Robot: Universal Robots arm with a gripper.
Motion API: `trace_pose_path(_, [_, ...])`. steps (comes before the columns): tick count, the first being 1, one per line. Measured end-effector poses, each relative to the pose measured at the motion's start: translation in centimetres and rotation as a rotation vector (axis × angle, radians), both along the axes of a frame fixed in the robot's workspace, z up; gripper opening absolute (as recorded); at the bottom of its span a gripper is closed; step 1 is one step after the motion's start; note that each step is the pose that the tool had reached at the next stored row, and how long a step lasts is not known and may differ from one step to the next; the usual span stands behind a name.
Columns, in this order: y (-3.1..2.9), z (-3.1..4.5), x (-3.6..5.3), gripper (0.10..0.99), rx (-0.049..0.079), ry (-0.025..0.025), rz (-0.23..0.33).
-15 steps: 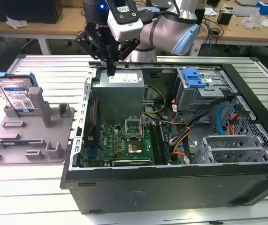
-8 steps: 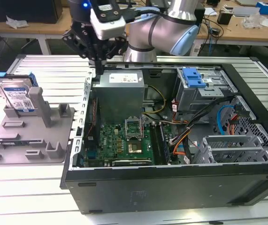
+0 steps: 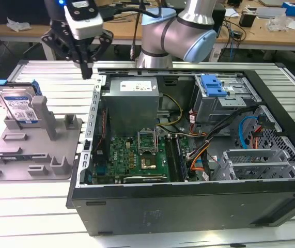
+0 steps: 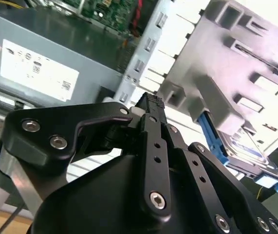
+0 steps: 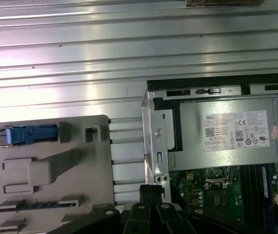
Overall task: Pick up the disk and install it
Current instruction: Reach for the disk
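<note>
Slatted metal bench (image 3: pixel 33 206) carries an open computer case (image 3: pixel 152 212) and a grey holder (image 3: pixel 44 155). The disk (image 3: pixel 19 103) stands tilted in that holder, near the bench's edge at the exterior view's left. My gripper (image 3: pixel 88 71) hangs closed, empty, by the case's corner.

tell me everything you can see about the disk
The disk is a flat silver metal hard drive with a white-and-blue label and a bright blue plastic carrier frame round its edges. It stands on edge, slightly tilted, in the grey holder fixture at the exterior view's left, outside the computer case. The gripper hangs apart from it.
</note>
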State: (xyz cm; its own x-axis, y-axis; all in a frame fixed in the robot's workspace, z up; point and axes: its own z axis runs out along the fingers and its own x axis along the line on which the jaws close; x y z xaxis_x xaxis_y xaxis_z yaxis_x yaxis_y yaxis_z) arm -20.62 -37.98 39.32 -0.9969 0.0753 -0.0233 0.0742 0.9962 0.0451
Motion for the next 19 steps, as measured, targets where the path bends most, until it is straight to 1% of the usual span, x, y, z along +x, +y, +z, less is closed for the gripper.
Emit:
trace_pose_path(2, [0.16, -0.01, -0.90, 0.106, 0.000, 0.0001, 0.000])
trace_pose_path(3, [0.26, -0.01, -1.51, 0.106, 0.000, 0.0000, 0.000])
trace_pose_path(6, [0.46, -0.02, -2.81, 0.106, 0.000, 0.0000, 0.000])
trace_pose_path(7, [0.58, -0.03, -3.60, 0.106, 0.000, 0.0000, 0.000])
trace_pose_path(9, [0.75, -0.04, -4.46, 0.106, 0.000, 0.0001, 0.000])
trace_pose_path(10, [0.88, -0.05, -5.09, 0.106, 0.000, 0.0000, 0.000])
trace_pose_path(13, [1.19, -0.07, -6.53, 0.106, 0.000, 0.0000, 0.000])
trace_pose_path(14, [1.39, -0.08, -7.34, 0.106, 0.000, 0.0000, 0.000])
trace_pose_path(16, [1.64, -0.10, -8.14, 0.106, 0.000, 0.0000, 0.000])
trace_pose_path(17, [1.83, -0.11, -8.65, 0.106, 0.000, 0.0000, 0.000])
trace_pose_path(19, [2.17, -0.13, -9.39, 0.106, 0.000, 0.0000, 0.000])
